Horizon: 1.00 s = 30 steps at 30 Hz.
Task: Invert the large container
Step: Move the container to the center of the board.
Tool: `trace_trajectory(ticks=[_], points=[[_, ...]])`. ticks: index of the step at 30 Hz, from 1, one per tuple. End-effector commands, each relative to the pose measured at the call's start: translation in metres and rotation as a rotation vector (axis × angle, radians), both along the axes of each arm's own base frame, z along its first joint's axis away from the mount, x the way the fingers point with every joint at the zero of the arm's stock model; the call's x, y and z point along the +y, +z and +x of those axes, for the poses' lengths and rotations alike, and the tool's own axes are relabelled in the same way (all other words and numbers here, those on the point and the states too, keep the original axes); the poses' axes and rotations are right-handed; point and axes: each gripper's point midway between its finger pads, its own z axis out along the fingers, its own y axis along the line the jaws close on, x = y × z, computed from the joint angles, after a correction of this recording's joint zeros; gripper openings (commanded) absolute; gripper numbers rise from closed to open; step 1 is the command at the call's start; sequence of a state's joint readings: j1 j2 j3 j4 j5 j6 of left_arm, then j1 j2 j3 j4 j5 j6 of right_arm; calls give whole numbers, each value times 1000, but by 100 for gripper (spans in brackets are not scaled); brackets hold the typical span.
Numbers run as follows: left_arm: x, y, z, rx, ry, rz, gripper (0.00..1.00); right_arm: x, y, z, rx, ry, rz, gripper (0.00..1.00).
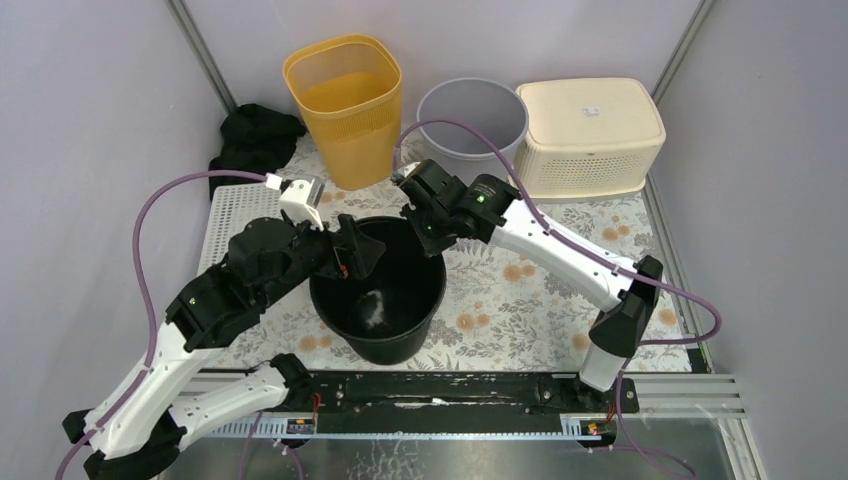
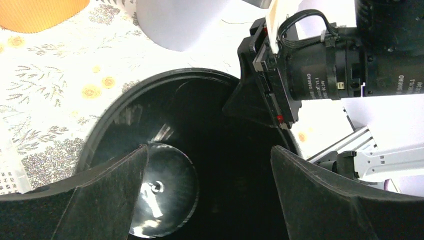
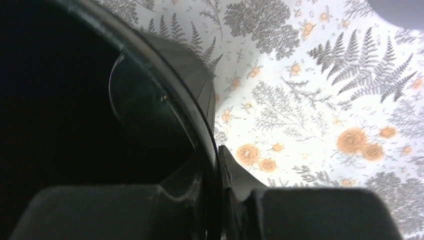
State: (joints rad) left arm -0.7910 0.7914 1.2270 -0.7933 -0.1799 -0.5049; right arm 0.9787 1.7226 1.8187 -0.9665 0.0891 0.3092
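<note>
Large black container (image 1: pixel 378 300) stands upright, mouth up, mid-desk (image 1: pixel 530 275), not yet tipped; right gripper (image 3: pixel 218 167) jaws clenched on its rim, left gripper (image 2: pixel 207 165) over the opposite rim, jaws released; whole flip left.

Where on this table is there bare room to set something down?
Bare floral cloth lies between the black bucket and the right arm's base, and a strip before the cream basket. The back row is crowded: yellow bin, grey bin, basket side by side. The left gripper and right gripper crowd the bucket's rim.
</note>
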Motion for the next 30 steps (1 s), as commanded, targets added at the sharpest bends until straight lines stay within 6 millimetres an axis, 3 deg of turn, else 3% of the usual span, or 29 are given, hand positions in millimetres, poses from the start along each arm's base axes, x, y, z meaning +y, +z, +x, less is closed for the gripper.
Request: trace_trajectory(ticks=[1,8,18,30], points=[[1,22,2,-65,11,-62,100,-16,24,20,-114,-69,-68,12],[4,22,2,-73,16,-49,100,-29,42,58,-249,-154,-157,3],[8,25,0,-79,22,-47,100,-85,29,121,-225,-317,-149,2],[-4,28,7,-72,-1,-44,100,-117,33,121,-218,-348,-195,15]])
